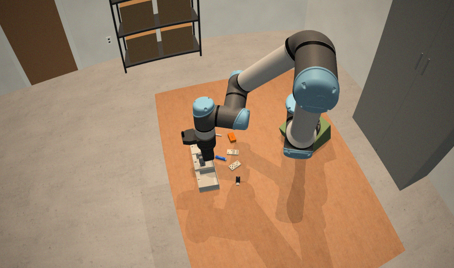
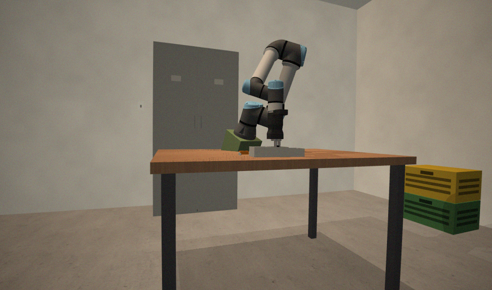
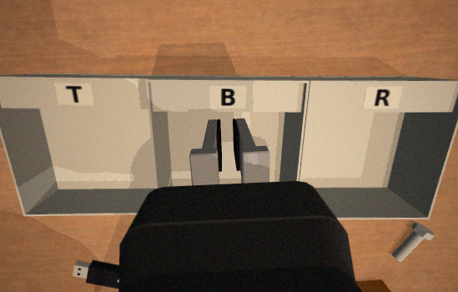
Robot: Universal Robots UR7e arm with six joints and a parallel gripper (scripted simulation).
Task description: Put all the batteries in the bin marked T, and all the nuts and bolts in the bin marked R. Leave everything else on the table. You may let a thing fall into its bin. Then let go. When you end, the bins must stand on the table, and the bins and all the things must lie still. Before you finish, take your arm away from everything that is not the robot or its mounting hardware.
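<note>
Orange-brown wooden table stands on a concrete-grey floor. My grey two-finger claw is parted slightly, holding nothing.

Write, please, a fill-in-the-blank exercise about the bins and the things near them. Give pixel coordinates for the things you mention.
The tool point(image 1: 202, 162) point(image 2: 277, 145) point(image 3: 227, 134) is at the middle bin, marked ____.
The bolt point(image 1: 218, 134) point(image 2: 240, 153) point(image 3: 408, 245) lies nearest to the bin marked ____.
The colour of the battery point(image 1: 220, 157) is ____.
The number of dominoes point(image 1: 232, 152) visible is ____.
Missing words: B; R; blue; two.
</note>
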